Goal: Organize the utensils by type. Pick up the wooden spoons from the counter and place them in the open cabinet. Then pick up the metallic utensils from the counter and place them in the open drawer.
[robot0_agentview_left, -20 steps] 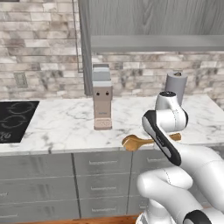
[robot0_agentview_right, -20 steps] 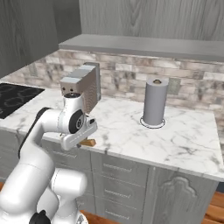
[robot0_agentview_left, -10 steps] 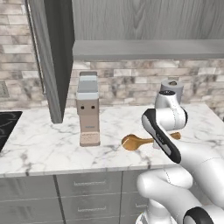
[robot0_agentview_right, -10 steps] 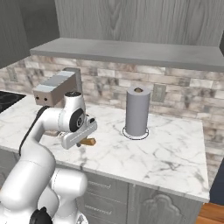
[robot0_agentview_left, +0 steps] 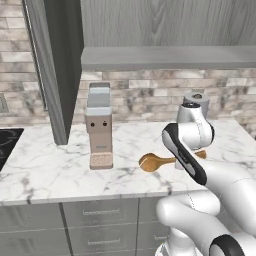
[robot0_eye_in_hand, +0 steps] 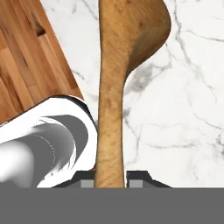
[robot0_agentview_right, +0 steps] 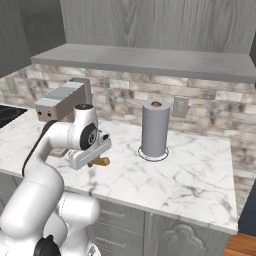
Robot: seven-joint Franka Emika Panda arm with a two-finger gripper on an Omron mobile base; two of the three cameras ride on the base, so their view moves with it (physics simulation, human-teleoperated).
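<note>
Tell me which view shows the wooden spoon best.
The hand view: the wooden spoon runs up from the fingers, bowl and handle plain. The left base view shows its bowl; the right base view shows just the handle's end.

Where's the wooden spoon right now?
The wooden spoon is clamped in the tool, held level just above the counter; in the left base view its bowl points left, right of the tan-and-grey appliance.

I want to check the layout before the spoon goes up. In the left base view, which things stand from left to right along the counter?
Open cabinet door → coffee machine → wooden spoon held in the gripper → paper towel roll.
</note>
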